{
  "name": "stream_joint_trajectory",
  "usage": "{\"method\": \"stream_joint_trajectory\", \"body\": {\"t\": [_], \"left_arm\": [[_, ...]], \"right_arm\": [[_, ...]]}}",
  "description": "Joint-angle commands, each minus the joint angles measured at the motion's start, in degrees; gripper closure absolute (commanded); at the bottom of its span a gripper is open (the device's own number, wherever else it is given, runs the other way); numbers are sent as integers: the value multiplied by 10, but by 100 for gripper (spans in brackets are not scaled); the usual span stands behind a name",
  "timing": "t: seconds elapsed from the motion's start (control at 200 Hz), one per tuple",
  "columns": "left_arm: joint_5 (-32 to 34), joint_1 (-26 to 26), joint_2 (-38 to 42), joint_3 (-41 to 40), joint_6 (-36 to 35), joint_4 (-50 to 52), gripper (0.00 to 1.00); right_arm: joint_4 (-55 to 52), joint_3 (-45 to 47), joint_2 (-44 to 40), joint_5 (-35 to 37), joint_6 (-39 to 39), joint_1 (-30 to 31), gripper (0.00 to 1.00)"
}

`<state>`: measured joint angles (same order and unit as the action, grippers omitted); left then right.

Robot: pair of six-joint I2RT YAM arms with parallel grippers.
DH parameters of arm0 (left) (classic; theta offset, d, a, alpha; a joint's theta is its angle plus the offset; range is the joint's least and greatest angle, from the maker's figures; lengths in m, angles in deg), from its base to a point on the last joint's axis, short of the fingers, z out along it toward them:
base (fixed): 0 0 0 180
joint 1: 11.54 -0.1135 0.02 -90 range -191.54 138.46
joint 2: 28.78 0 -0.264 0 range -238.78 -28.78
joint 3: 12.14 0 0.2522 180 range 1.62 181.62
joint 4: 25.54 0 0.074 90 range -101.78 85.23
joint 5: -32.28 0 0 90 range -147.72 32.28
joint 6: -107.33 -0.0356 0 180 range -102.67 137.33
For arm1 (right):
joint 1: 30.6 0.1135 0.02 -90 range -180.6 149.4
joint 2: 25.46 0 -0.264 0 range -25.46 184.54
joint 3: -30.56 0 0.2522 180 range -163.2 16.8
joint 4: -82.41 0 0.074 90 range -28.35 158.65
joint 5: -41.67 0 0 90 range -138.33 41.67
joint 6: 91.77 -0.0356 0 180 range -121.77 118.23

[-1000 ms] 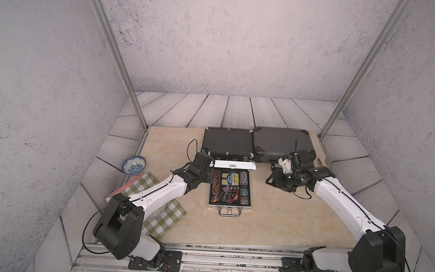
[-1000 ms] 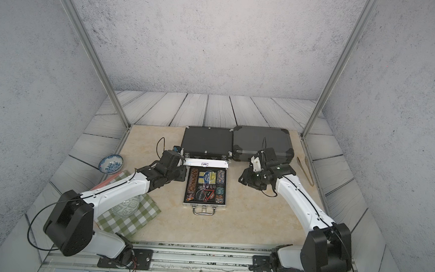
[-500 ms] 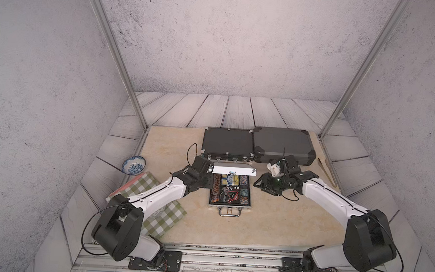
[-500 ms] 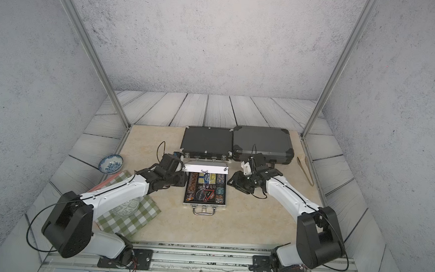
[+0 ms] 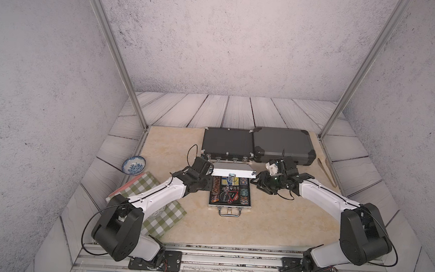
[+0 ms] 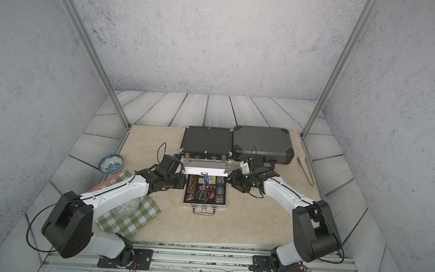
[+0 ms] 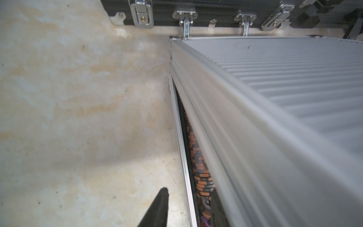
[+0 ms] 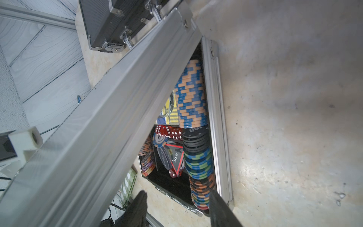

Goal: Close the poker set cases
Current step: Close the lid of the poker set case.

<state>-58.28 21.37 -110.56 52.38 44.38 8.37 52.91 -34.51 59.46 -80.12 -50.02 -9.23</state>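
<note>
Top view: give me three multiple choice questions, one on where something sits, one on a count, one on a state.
1. The blue-and-white bowl sits: A. on the robot's left, near the checked cloth; B. on the robot's right; C. dead centre.
2. Cases on the table: A. two; B. three; C. four.
3. The silver poker case has its lid: A. latched shut; B. removed; C. part-raised over the chips.
Answers: A, it sits on the left arm's side, by the cloth; B, the silver one plus a black case and a grey case behind it; C, chips show under the tilted lid.
</note>
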Motion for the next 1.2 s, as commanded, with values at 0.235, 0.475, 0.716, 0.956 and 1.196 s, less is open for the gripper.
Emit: {"method": "stream_joint_trajectory", "body": {"t": [0.235,0.475,0.716,0.956,1.196], "left_arm": [[-43,0,5,26,12,133,63],[-27,-5,-13,28,40,202,63],[-14,-48,-24,27,94,216,63],[-29,-77,-36,87,95,204,63],[-60,-85,-53,142,78,181,65]], "right_arm": [[10,4,20,-11,-7,3,47],[8,0,24,-12,-4,3,47],[-6,5,19,-5,9,3,47],[-22,29,12,3,35,2,47],[-25,43,13,9,46,2,47]]}}
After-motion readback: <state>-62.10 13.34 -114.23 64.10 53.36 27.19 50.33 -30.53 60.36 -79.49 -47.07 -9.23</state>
